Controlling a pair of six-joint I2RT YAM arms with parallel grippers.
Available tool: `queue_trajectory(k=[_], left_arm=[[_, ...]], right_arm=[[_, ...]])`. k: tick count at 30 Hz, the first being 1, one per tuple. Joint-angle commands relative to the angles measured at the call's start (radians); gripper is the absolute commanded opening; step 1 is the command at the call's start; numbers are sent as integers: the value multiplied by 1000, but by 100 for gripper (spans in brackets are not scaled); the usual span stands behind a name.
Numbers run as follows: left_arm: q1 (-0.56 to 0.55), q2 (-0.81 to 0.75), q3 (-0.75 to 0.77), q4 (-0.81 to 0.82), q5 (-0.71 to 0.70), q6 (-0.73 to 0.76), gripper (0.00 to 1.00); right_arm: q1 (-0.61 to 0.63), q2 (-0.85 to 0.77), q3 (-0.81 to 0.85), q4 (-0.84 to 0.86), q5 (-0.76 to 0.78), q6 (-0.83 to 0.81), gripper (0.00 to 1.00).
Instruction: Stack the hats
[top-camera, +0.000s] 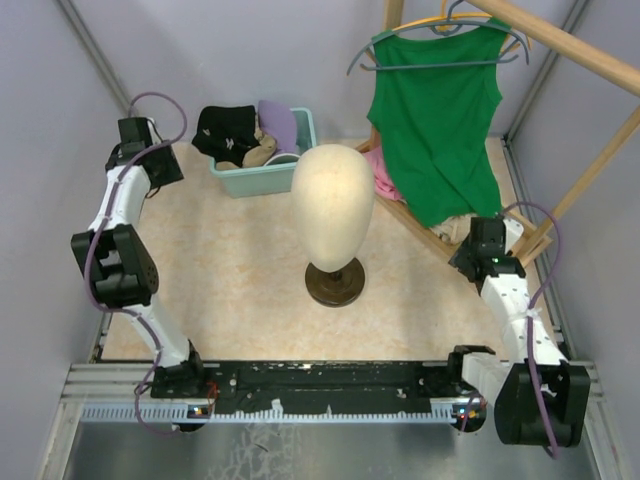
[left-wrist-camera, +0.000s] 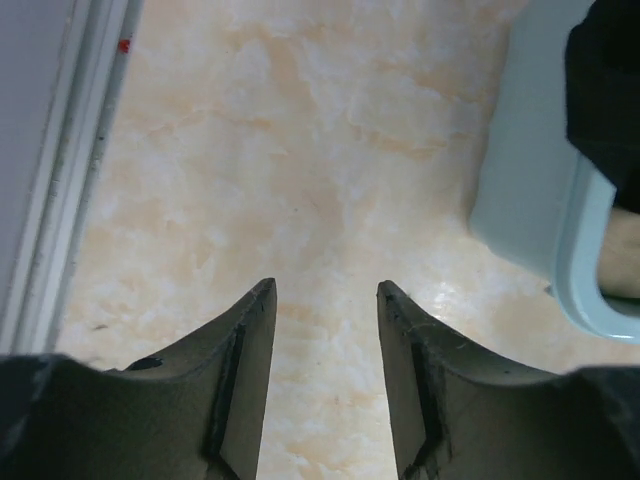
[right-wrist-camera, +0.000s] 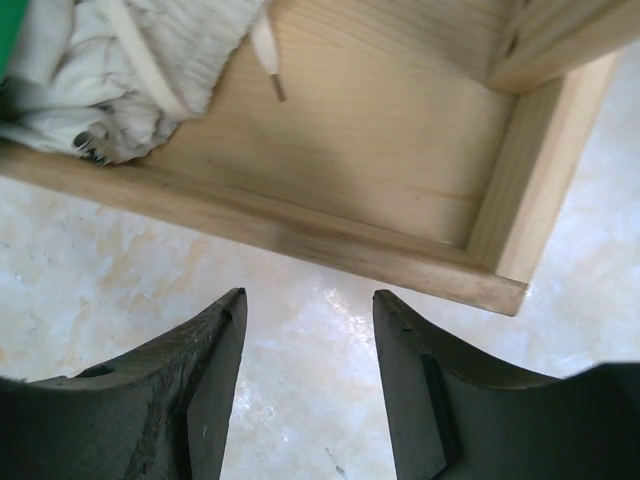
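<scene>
Pale marbled counter (top-camera: 230, 290), hats (top-camera: 245, 135) heaped in teal bin (top-camera: 250, 182) far left, left gripper (left-wrist-camera: 327, 300) beside it, right gripper (right-wrist-camera: 308, 305) at right, both jaws parted, empty; stacking seemingly not begun, next likely a left reach into the bin.

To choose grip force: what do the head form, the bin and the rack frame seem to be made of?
Head form: pale and matte, perhaps wood or foam; I cannot tell which. Bin: teal plastic, by its smooth thin moulded rim. Rack frame: bare light wood, with visible grain.
</scene>
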Motion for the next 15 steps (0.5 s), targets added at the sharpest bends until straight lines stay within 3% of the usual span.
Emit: queue_trajectory(k=[1,4,15], left_arm=[[7,-92,9,13,141,-1,61],[6,-98,30,24,243,-19,74],[-57,46,144,-26,257,-40,67]], right_arm=[[-51,-23,32,-4,-34,36,55],[-52,-9,31,-3,-50,34,59],[-50,-19,27,11,-47,37,62]])
